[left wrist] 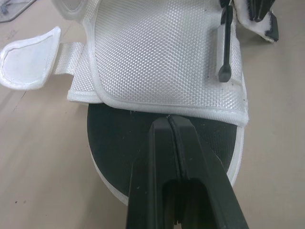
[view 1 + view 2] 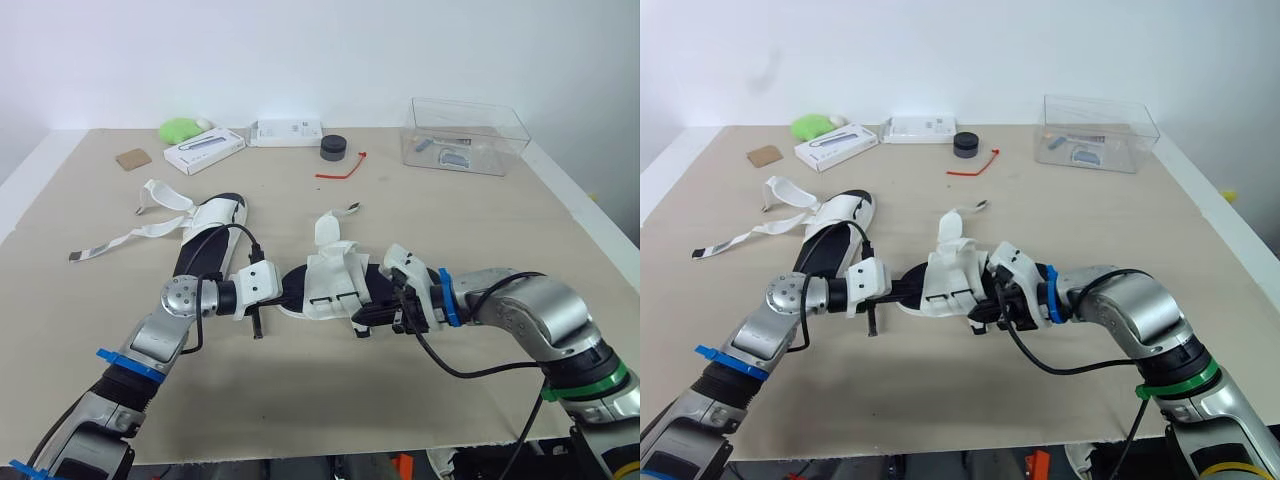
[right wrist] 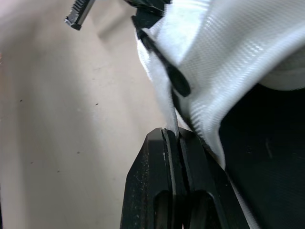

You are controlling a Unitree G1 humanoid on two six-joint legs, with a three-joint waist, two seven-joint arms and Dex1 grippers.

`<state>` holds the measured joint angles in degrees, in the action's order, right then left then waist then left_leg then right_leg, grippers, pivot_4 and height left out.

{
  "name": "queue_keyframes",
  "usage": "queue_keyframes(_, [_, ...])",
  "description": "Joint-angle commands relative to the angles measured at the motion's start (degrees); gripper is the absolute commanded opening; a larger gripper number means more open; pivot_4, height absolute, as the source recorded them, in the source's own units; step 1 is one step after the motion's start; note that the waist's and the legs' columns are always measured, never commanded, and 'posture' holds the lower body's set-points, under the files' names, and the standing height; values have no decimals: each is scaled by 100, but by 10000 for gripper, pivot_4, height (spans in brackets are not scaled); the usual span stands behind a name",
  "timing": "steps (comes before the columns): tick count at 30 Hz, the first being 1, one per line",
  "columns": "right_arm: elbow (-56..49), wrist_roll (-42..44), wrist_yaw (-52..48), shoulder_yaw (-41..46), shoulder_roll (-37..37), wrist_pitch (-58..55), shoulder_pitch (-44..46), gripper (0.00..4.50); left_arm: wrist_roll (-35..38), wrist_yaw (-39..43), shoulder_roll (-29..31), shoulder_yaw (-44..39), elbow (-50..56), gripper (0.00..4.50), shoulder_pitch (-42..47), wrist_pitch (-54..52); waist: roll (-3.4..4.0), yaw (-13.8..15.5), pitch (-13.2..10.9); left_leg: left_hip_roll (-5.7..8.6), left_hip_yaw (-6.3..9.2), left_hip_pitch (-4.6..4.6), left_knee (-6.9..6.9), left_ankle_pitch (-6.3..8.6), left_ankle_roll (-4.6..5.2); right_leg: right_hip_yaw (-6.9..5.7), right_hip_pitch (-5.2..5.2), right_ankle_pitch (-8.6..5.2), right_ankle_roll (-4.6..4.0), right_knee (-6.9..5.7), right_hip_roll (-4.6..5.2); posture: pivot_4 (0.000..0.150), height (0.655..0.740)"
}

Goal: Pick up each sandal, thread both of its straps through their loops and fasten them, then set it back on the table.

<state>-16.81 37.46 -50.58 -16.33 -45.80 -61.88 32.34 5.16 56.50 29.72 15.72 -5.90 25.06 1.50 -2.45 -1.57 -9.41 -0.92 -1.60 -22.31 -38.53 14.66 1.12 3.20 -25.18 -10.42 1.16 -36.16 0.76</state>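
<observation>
Sandal lies crosswise near the front of the table, caught between both grippers; whether it rests on the surface or hangs just above it I cannot tell. At its left end the left gripper has its fingers pressed together on the rim of the black sole. At the near side of its middle the right gripper is pinched tight on the edge of a white strap. Farther back and to the left lies the second sandal, its long strap trailing loose across the table. Along the far edge stand a white box and a clear box.
</observation>
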Motion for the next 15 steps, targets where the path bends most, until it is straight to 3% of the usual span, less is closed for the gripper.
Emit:
queue_keyframes(1, [-467, 225, -127, 295, -122, -182, 23, 165, -101, 14, 1, 79, 21, 0, -156, -144, 0, 1, 0, -1, 1, -1, 2, 0, 0, -2, 0, -2, -3, 0, -1, 1500, 7400])
queue_keyframes(15, [-1254, 993, 136, 918, -239, -1112, -384, 165, -150, 55, -21, 82, -79, 0, -99, -151, 0, 5, 0, 4, 1, -2, 2, 1, -2, -4, 0, -4, -1, 1, 7, 1500, 7400])
